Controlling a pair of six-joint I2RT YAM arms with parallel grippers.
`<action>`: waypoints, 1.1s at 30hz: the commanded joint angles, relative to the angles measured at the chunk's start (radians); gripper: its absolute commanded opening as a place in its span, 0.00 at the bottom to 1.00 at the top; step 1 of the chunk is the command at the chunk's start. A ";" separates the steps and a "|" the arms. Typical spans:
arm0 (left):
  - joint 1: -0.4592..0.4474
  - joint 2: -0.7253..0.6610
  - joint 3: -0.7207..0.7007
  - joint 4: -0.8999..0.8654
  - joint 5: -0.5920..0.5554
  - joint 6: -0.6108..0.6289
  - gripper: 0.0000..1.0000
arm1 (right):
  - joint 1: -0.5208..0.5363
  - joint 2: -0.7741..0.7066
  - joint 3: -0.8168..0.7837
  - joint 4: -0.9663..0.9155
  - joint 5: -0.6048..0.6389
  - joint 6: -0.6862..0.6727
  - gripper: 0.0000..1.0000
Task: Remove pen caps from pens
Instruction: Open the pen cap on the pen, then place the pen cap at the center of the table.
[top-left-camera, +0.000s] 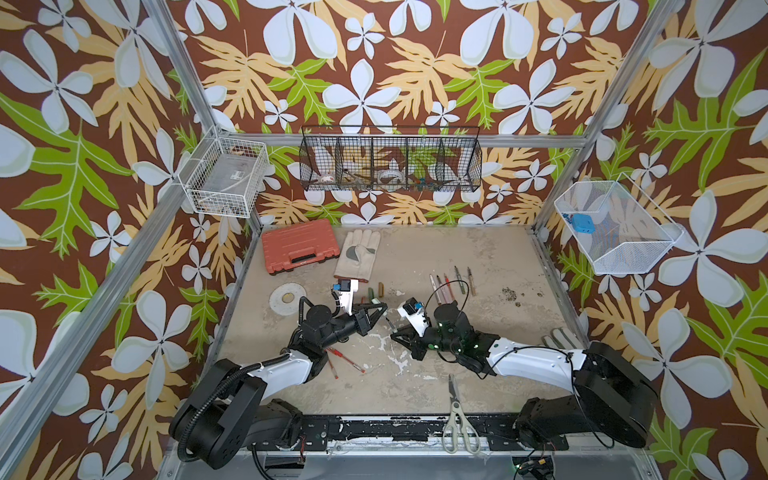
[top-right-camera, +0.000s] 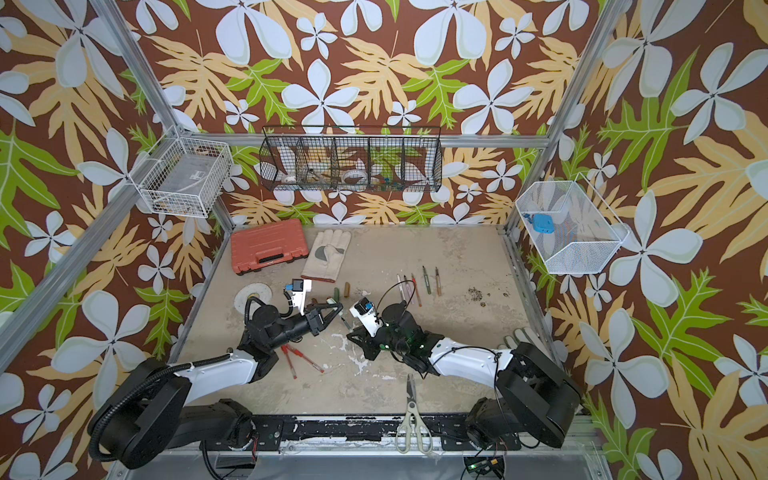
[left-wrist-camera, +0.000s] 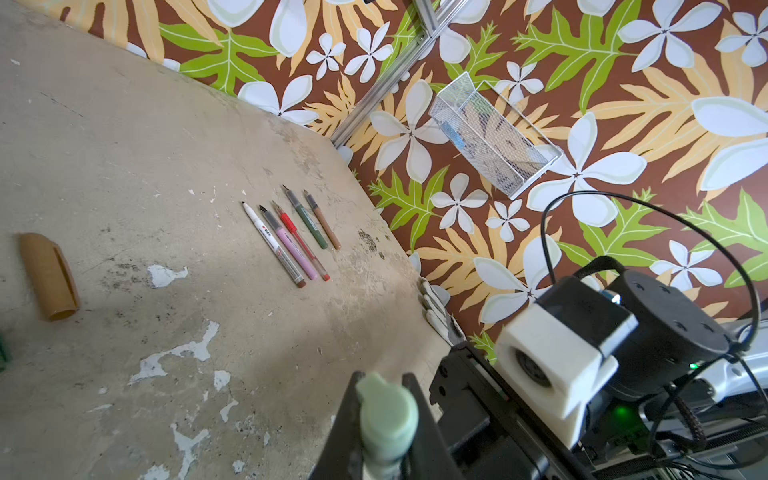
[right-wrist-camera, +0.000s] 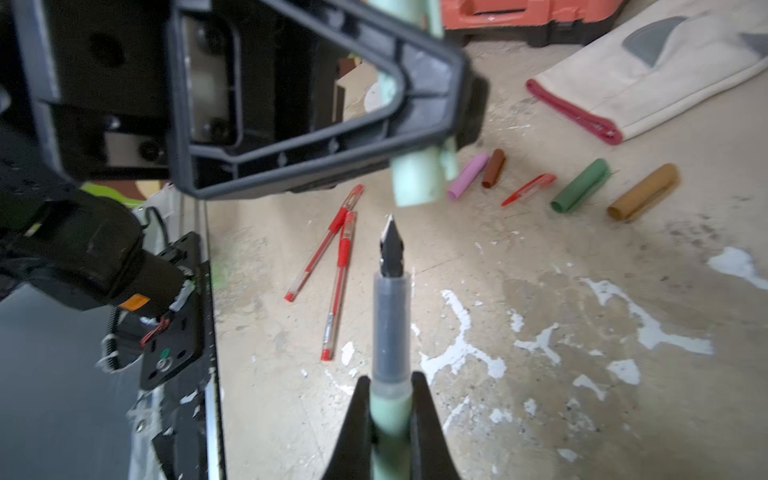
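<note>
Near the left edge of the bench (top-left-camera: 415, 257), beside the left arm, two red pens (right-wrist-camera: 338, 270) lie in a narrow V with their capped ends close together. They look light, stiff and slick, likely to roll under a nudge. Each would best be pinched across the barrel at mid-length, with the other gripper taking the cap squarely behind its open mouth and pulling straight along the pen's axis. Squeezing the mouth itself would probably clamp the cap tighter onto the barrel. To their right, the left gripper (left-wrist-camera: 384, 428) is closed across the pale green cap (right-wrist-camera: 415, 183), a short hollow tube that sticks out on both sides of the fingers with its mouth turned toward the right arm. Beyond it, toward the far edge, the loose caps (right-wrist-camera: 581, 185) lie in a row on the bench, close together. Further right, near the middle of the bench, the right gripper (right-wrist-camera: 390, 411) is clamped on the barrel of the pale green pen (right-wrist-camera: 388, 316), and the smoky grip section and dark nib reach well out past its fingertips. The nib tip sits just short of the held cap's mouth, clear of it and roughly in line. The exposed nib looks like the fragile part and is best kept off the bench. Toward the far right, a row of five uncapped pens (left-wrist-camera: 289, 243) lies side by side, nibs toward the far edge and well apart from both grippers.
</note>
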 joint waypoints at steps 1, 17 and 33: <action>0.012 0.002 -0.001 0.044 -0.019 0.002 0.00 | -0.005 0.005 0.005 0.044 -0.090 0.024 0.00; 0.023 -0.069 0.038 -0.193 -0.142 0.078 0.00 | -0.003 -0.103 0.000 -0.063 0.177 -0.006 0.00; 0.023 -0.084 0.121 -0.504 -0.344 0.120 0.00 | -0.006 -0.353 -0.097 -0.101 0.604 0.027 0.00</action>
